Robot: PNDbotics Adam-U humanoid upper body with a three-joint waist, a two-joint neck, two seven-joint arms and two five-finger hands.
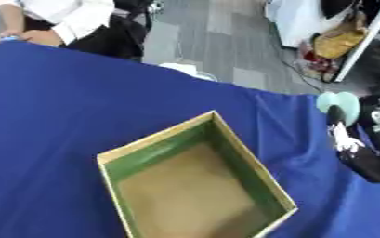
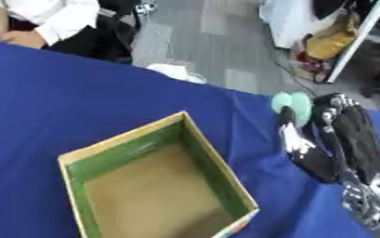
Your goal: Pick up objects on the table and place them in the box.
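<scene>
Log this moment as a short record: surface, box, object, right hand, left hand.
surface: table covered in blue cloth
box: open cardboard box with green inner walls and brown floor, nothing visible inside, lying askew near the front edge
object: pale mint-green rounded object, right of the box, outside it
right hand: black and silver right hand, fingers curled round the mint-green object, thumb on its near side
left hand: not in view
task state: object not yet in the box

Even, bright indoor light; both views soft with blur, faint shadow inside the box (image 1: 250,162), no glare
</scene>
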